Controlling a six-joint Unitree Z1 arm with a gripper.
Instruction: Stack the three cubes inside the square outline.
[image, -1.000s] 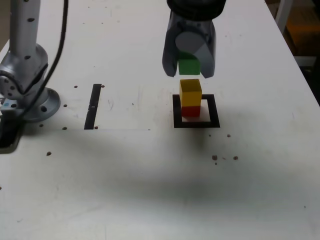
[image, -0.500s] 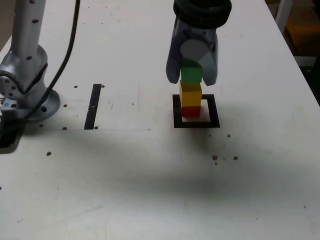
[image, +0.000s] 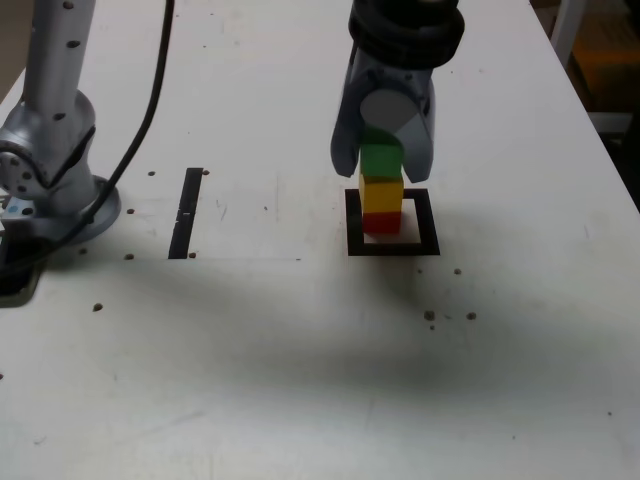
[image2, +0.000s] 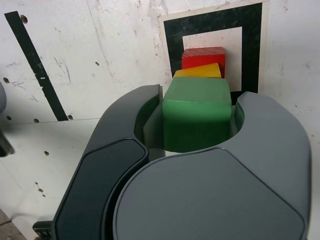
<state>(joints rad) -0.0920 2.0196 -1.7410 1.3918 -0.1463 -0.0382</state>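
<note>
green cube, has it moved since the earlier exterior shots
Yes, the green cube has come down, against the black square outline, and now appears right at the yellow cube.

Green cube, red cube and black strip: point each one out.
Green cube (image2: 197, 120): wrist view, on the side face below its top edge.
Red cube (image: 381, 223): exterior view, on its front face, low in the stack.
Black strip (image: 182, 235): exterior view, on its lower half.
</note>
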